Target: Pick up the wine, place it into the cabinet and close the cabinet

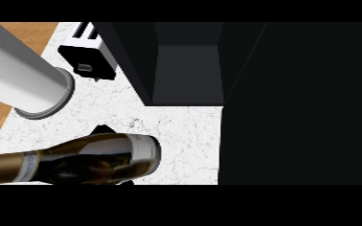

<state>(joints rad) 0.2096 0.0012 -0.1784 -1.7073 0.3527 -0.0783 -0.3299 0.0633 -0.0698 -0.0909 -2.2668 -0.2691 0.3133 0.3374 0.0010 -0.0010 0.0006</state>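
Observation:
The wine bottle point(92, 160) fills the lower left of the head view. It is dark glass with a gold label, lying sideways and raised close to my eyes, its base toward the cabinet. My left hand point(103, 129) shows only as black tips above and below the bottle, curled round it and mostly hidden behind it. Its grey forearm point(28, 72) does not show. The dark cabinet point(187, 72) stands open at the middle back, its inside bare, to the right of and beyond the bottle. The right hand does not show.
The cabinet's black door point(290, 105) stands open and covers the whole right side. A black and white toaster point(88, 57) sits at the back left on the white marble counter point(176, 139). Wooden floor point(28, 31) lies past the counter's left edge.

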